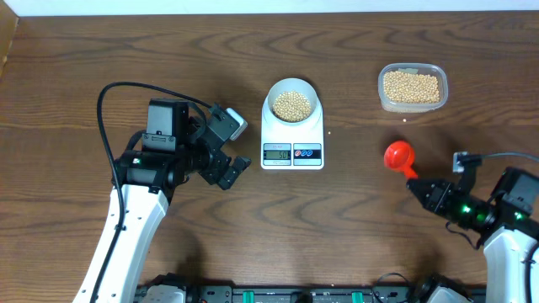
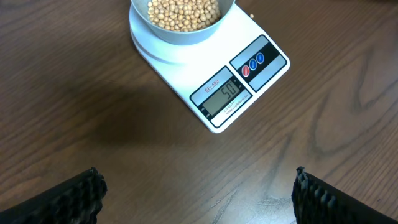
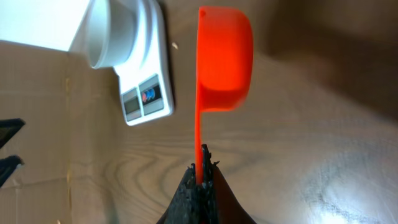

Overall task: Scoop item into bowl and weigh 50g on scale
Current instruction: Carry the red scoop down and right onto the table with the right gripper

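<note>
1. As the overhead view lays it out, the work looks nearly finished: the pale bowl [image 1: 292, 103] stands on the white scale [image 1: 292, 139] mid-table, toward the far edge, and is filled with small round tan beans [image 1: 293, 102]. Near the far right corner, a clear tub [image 1: 412, 87] with rounded corners holds the rest of the beans. The left gripper [image 1: 232, 168] hovers just left of the scale with its fingers spread and nothing in them. Near the right edge, the right gripper [image 1: 419, 186] pinches the handle of a glossy red plastic scoop [image 1: 399, 156], whose cup looks empty.

2. From the left wrist, the scale's smooth, flat rectangular deck shows its grey display [image 2: 225, 93], which appears to read fifty, beside three small round buttons. If so, the target is met and I judge only setting down the scoop remains. The ribbed black fingertips [image 2: 78, 196] stand wide apart over the dark, grained wood table [image 2: 74, 93].

3. From the right wrist, the closed fingers clamp the scoop's thin, flat handle. Its rounded cup points away, with the scale and bowl beyond it to the left.
</note>
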Controlling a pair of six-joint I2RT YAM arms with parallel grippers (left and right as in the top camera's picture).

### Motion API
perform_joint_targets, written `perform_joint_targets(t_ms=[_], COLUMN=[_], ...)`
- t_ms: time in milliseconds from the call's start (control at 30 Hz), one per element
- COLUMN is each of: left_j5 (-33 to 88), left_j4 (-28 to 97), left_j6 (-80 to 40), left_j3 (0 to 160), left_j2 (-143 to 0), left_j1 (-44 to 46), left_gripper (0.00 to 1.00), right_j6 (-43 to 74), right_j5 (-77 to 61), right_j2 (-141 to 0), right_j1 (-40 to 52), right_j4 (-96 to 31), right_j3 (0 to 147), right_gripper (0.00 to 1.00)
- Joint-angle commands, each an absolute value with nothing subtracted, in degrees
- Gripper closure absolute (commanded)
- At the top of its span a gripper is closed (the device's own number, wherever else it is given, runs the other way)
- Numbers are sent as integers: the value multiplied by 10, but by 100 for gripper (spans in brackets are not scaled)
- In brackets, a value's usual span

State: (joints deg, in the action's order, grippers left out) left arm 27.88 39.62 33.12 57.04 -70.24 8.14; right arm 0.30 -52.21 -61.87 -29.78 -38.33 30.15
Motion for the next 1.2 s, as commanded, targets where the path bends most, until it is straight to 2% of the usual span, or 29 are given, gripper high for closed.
perform_joint_targets(t_ms=[0, 800, 900, 1167], left_j5=[274, 274, 274, 274], left_j4=[396, 396, 396, 396], left_j6=[338, 338, 338, 338], left_j3=[583, 583, 583, 583], left_j2=[-700, -700, -700, -700], left_j1=[81, 81, 81, 81], left_gripper=[2, 2, 2, 2], right_j6=[47, 122, 146, 163], right_j5=[-497, -437, -403, -344], right_j2=[-616, -616, -616, -616], right_j1=[-300, -300, -300, -300], right_j4=[-362, -210, -210, -206], right_j3=[268, 150, 143, 138], right_gripper=[99, 99, 94, 72])
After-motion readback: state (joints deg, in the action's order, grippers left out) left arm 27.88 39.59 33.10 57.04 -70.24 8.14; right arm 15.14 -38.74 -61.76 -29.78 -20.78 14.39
